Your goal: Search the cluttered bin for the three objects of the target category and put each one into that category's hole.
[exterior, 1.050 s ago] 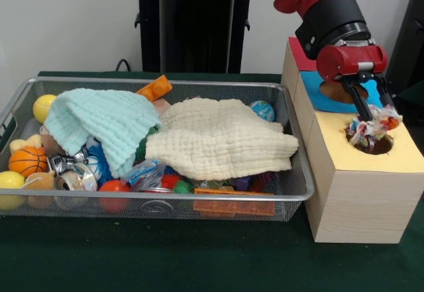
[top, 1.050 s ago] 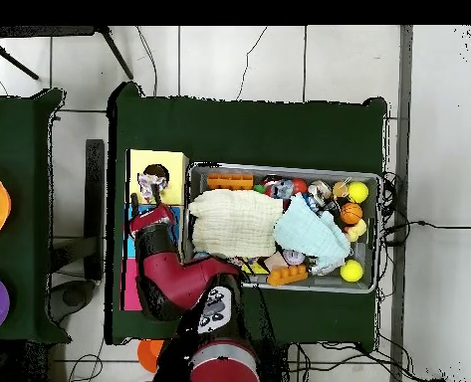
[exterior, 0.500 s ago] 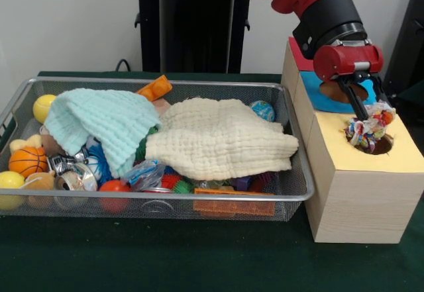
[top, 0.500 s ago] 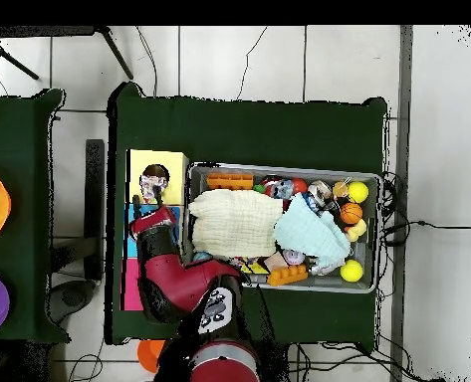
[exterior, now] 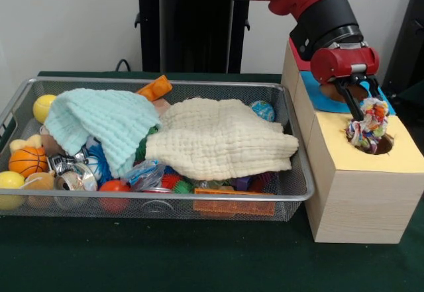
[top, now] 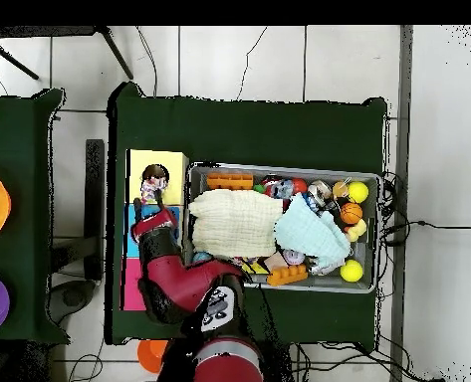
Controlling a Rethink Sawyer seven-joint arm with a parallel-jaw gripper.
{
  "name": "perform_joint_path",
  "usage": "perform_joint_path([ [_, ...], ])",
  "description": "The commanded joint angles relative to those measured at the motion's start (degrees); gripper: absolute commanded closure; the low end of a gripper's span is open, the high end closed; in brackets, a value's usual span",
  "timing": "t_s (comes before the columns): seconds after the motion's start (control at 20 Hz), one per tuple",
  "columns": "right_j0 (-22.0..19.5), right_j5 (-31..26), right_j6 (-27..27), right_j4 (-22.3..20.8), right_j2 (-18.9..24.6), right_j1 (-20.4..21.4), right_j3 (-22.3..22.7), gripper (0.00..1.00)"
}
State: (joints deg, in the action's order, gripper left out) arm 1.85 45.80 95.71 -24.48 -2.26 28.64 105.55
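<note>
In the front view, going from the left, the wire bin (exterior: pixel 159 199) holds its clutter under 2 cloths, a mint cloth (exterior: pixel 99 126) and a cream cloth (exterior: pixel 222 136). To the right stands the wooden box (exterior: pixel 358 199), with its yellow section nearest the camera and the hole (exterior: pixel 372 143) cut in that top. The gripper (exterior: pixel 361 113) hangs over the hole with its fingers open at the rope toy (exterior: pixel 368 125). The toy rests in the hole's mouth, its long axis roughly upright and its lower end at or just inside the hole's rim. Judged from this, the toy lies directly below the fingers, so letting go should drop it in.
</note>
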Motion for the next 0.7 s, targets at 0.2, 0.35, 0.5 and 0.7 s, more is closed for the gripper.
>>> perform_joint_path([
  [0.2, -14.3, -27.1, 11.6, -18.3, 21.1, -8.3, -4.7, 0.0],
  [0.35, -16.9, -29.0, 11.1, -20.5, 24.5, -8.9, -4.4, 0.0],
  [0.5, -18.1, -27.8, 11.1, -22.4, 26.0, -9.0, -4.1, 0.0],
  [0.7, -17.7, -25.7, 10.0, -21.8, 25.1, -9.6, -4.5, 0.0],
])
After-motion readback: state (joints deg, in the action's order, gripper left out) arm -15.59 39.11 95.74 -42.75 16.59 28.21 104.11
